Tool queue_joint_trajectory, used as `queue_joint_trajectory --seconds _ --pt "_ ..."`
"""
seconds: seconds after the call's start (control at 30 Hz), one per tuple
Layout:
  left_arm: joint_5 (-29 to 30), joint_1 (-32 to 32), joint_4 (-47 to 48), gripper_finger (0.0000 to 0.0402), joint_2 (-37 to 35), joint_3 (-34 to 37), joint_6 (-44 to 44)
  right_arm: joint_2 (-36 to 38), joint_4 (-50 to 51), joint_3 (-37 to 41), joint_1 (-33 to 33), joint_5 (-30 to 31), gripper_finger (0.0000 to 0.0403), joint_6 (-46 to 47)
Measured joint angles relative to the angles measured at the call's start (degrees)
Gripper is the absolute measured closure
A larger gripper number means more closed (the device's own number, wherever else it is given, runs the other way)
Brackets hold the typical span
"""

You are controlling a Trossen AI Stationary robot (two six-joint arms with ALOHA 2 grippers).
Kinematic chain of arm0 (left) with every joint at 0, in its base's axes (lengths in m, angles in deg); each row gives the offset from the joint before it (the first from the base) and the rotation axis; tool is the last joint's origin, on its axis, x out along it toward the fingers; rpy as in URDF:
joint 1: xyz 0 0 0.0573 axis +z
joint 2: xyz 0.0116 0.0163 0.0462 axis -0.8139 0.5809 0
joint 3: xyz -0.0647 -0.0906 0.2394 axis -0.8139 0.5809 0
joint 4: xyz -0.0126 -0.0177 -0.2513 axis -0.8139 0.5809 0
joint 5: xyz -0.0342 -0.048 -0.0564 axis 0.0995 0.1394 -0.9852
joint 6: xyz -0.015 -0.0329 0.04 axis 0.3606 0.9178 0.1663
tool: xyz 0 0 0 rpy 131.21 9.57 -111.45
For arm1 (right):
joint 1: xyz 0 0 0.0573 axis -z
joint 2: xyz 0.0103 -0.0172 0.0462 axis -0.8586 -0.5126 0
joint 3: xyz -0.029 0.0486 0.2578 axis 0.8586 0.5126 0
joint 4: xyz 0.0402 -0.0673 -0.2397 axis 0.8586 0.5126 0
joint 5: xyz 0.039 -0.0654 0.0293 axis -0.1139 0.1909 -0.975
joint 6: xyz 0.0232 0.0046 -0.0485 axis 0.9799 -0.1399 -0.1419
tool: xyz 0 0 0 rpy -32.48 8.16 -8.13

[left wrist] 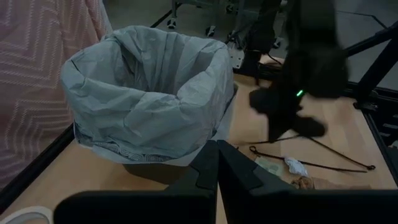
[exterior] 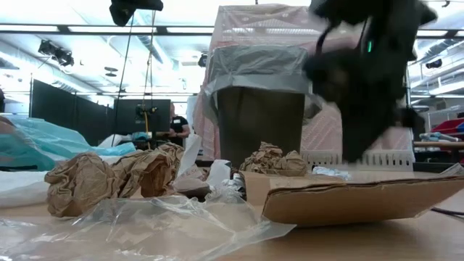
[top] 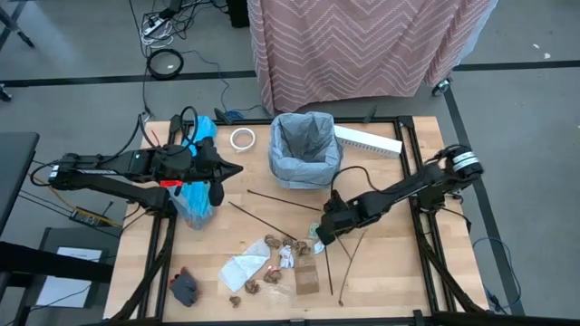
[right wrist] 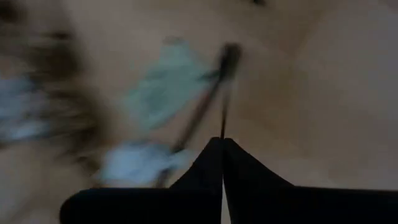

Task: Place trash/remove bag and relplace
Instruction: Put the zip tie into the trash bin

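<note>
While the right gripper [top: 319,235] sits low over the litter with its jaws fully closed, the blurred right wrist view shows a thin dark stick [right wrist: 225,93] running out from the fingertips, though a real grip cannot be confirmed. If the pinch is only at the tip, the stick may pivot or drop on the way to the grey bag [top: 305,149], which lines the bin at the table's far side. Paper wads [top: 276,243] and a cardboard scrap [top: 307,276] lie beside it and could be dragged along. The left gripper [top: 216,192] waits shut by the turquoise bag [top: 194,201].
</note>
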Motion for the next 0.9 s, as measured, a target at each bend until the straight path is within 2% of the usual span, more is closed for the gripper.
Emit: queue_joint_trajectory --seconds 0.23,0.37,0.5,0.6,0.73,0.9 --pt "0.6 0.0 0.0 0.0387 0.0 0.0 -0.1 11.1 -1.2 0.0 -4.1 2.7 0.0403 1.3" --pt "1.0 0.0 0.0 0.0387 0.0 0.0 -0.1 17.0 -10.1 -0.4 -6.7 7.8 0.0403 -7.2" --pt "1.1 0.0 -0.1 0.0387 0.0 0.0 -0.1 20.6 -13.8 -5.9 -6.0 12.0 0.0403 -19.1" --pt "1.8 0.0 0.0 0.0387 0.0 0.0 -0.1 21.5 -11.6 -11.7 -3.8 19.3 0.0403 -29.9" --pt "3.4 0.0 -0.1 0.0387 0.0 0.0 -0.1 21.5 -10.6 -17.6 2.6 28.5 0.0403 -46.2" --pt "3.5 0.0 -0.2 0.0387 0.0 0.0 -0.1 21.5 -13.6 -19.5 13.8 30.5 0.0403 -61.9"
